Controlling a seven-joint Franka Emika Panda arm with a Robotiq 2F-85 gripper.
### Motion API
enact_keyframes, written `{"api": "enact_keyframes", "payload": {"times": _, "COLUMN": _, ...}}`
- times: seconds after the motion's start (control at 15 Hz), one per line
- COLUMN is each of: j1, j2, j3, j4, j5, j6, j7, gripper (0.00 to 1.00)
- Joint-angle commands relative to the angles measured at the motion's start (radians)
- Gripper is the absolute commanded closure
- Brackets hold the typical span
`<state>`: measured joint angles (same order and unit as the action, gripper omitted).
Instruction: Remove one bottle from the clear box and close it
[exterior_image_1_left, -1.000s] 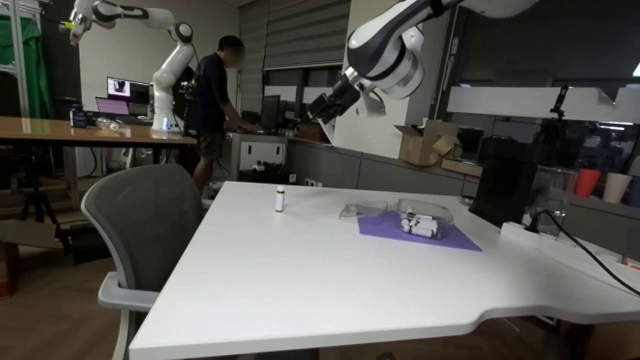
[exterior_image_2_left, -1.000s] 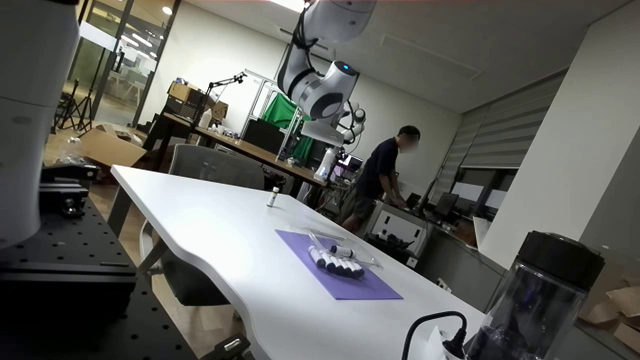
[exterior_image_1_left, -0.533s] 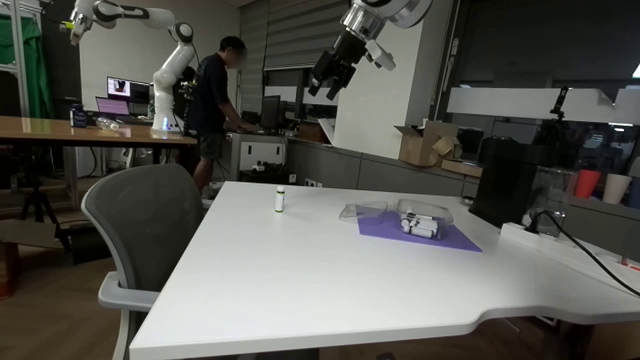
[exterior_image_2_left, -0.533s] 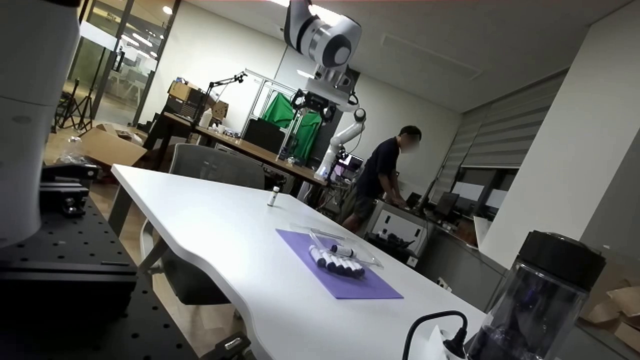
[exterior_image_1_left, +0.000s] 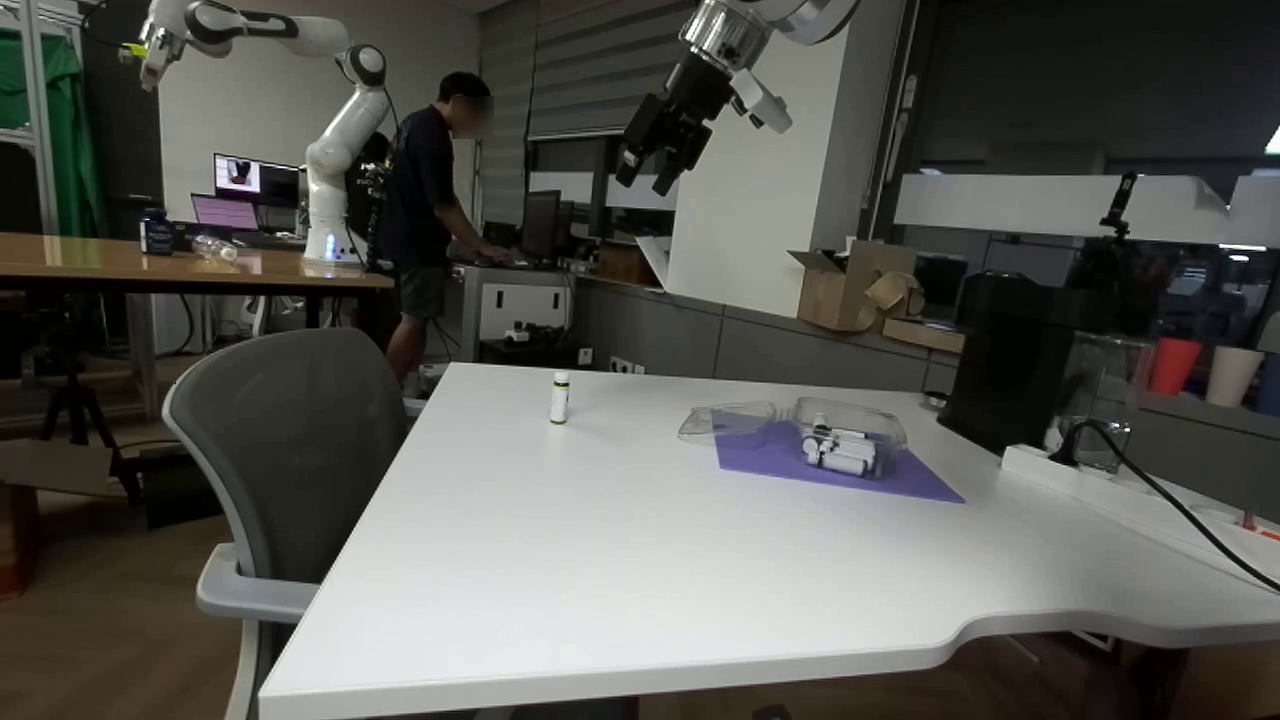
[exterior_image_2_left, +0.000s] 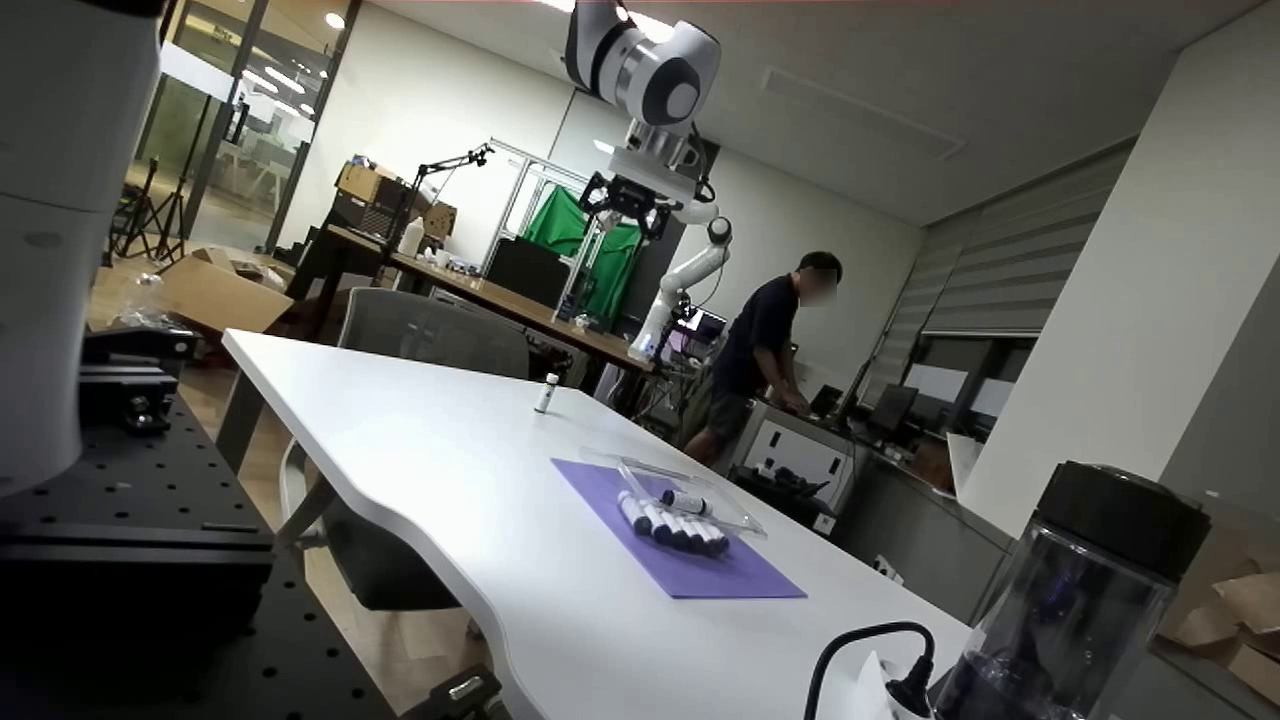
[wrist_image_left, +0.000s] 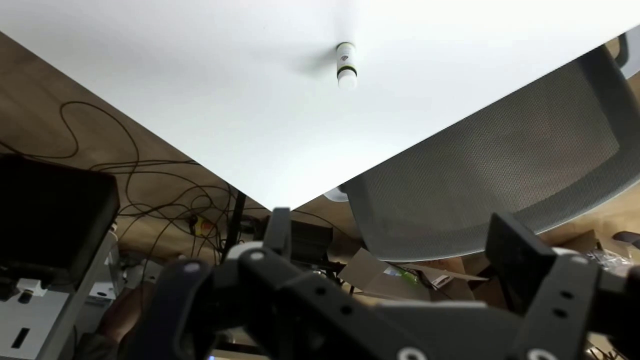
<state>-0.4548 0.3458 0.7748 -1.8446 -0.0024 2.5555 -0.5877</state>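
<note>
One bottle (exterior_image_1_left: 560, 398) stands upright on one table (exterior_image_1_left: 600, 560), well apart from one open clear box (exterior_image_1_left: 888, 430), where we see several bottles (exterior_image_1_left: 840, 464), hard to count. Above hangs one claw (exterior_image_1_left: 645, 180), its two fingers (wrist_image_left: 278, 232) spread.

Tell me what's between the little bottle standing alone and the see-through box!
In an exterior view, from the standing bottle to the clear box: white tabletop, then the box's open lid, partly over the purple mat.

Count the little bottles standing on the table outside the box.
1: the bottle stands upright on the table, apart from the box. Other bottles lie in it, some perhaps hidden.
</note>
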Motion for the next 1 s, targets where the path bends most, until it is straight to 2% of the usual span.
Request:
{"api": "enact_keyframes", "payload": {"times": 0.0, "j1": 0.099, "j2": -0.030, "j3": -0.109, "j4": 0.002, "j5": 0.079, "j6": 0.000, "j7": -0.049, "gripper": 0.00}}
{"api": "enact_keyframes", "payload": {"times": 0.13, "j1": 0.137, "j2": -0.043, "j3": -0.168, "j4": -0.011, "j5": 0.015, "j6": -0.011, "j7": -0.033, "gripper": 0.00}}
{"api": "enact_keyframes", "payload": {"times": 0.33, "j1": 0.266, "j2": -0.047, "j3": -0.335, "j4": -0.035, "j5": -0.023, "j6": -0.028, "j7": -0.043, "gripper": 0.00}}
{"api": "enact_keyframes", "payload": {"times": 0.47, "j1": 0.327, "j2": -0.041, "j3": -0.413, "j4": -0.057, "j5": -0.024, "j6": -0.036, "j7": -0.064, "gripper": 0.00}}
{"api": "enact_keyframes", "payload": {"times": 0.73, "j1": 0.403, "j2": -0.036, "j3": -0.505, "j4": -0.130, "j5": -0.060, "j6": -0.038, "j7": -0.107, "gripper": 0.00}}
{"api": "enact_keyframes", "payload": {"times": 0.93, "j1": 0.431, "j2": -0.019, "j3": -0.540, "j4": -0.177, "j5": -0.102, "j6": -0.028, "j7": -0.161, "gripper": 0.00}}
